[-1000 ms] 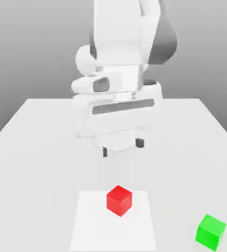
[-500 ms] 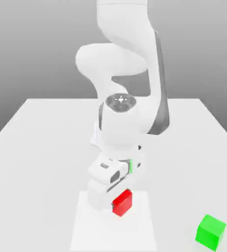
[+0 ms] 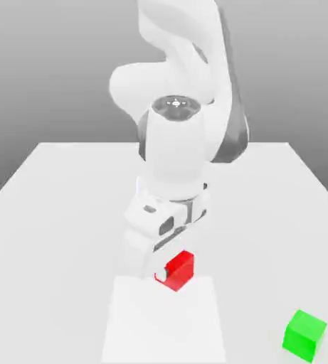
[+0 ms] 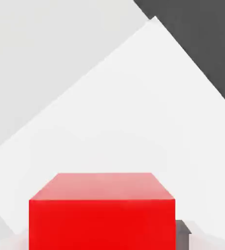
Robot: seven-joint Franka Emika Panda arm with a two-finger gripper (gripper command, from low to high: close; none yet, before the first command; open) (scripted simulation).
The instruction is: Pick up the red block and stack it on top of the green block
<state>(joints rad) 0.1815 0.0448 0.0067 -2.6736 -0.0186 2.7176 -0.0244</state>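
Hand (image 3: 168, 272) grips red block (image 3: 178, 269) just above the counter (image 3: 67, 213), well apart from green block (image 3: 305, 335), which sits toward the exterior view's right.

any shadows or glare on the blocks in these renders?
Exterior view: flat, even light; no cast shadow under the green block; the red block shows only face-to-face shading. Hand view: red block has a paler, washed top face, no sharp highlight.

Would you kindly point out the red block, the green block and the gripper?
red block (image 3: 178, 269), exterior view, its visible right face.
green block (image 3: 305, 335), exterior view, its front.
gripper (image 3: 168, 274), exterior view, at the fingertips.
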